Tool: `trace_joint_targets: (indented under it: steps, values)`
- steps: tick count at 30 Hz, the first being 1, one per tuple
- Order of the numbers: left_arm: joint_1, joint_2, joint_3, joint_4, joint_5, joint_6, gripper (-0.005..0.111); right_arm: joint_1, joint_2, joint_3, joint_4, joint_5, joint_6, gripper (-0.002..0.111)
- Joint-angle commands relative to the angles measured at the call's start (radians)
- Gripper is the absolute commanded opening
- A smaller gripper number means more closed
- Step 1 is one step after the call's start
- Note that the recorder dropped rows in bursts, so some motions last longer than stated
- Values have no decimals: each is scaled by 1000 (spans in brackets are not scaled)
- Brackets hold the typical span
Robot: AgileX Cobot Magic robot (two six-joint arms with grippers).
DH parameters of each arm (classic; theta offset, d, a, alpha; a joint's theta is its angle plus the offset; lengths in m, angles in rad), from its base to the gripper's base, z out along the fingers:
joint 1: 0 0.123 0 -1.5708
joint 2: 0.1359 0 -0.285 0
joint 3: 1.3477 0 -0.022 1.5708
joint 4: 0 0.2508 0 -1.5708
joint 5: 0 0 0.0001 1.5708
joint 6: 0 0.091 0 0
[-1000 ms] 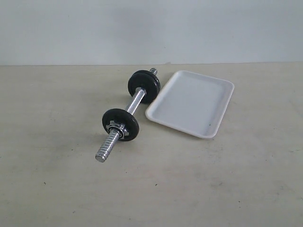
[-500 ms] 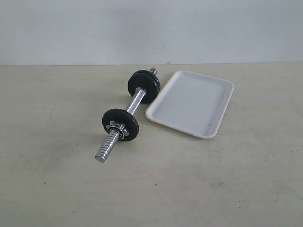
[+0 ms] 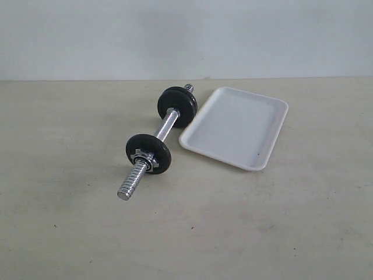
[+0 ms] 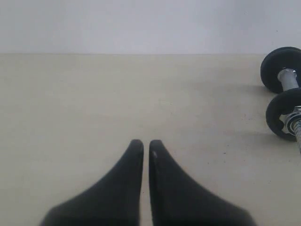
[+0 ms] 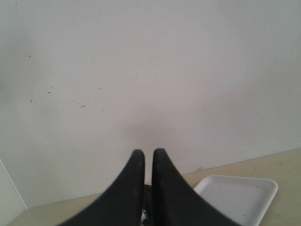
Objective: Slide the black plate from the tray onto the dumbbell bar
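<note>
Heads up: the tray has nothing in it. The only disc that could be the black plate is sitting upright on the dumbbell bar, at the end right beside the tray's corner. The other disc, farther from the tray, has the star nut against it, so that's not the one.

Both arms are clear of the tray. The left gripper is pinched shut on nothing, and so is the right gripper.

My read is that the slide looks done, so what's left is checking the seating. If the plate sits cocked on the thread, push it along the bar's axis from the tray side. I'd steady the middle of the bar with the other gripper, since the bar would probably roll on the surface.
</note>
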Motion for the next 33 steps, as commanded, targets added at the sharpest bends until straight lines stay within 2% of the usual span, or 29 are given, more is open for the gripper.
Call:
trace_joint_targets:
  steps: [1,6,11,18,28,33]
  values:
    - [-4,-3,3,-7,-15,4,4,-27,-141,0,-22,174,-161,3]
    - [-4,-3,3,-7,-15,4,4,-202,-391,0,-22,557,-337,3]
    - [-4,-3,3,0,-15,4,4,-334,-391,0,-27,694,-359,3]
    - [-4,-3,3,0,-16,4,4,-361,-391,0,-71,889,-463,3]
    - [-4,-3,3,0,-16,4,4,-363,-391,0,-79,905,-481,3]
    - [-4,-3,3,0,-16,4,4,-444,-391,0,-79,905,-470,3]
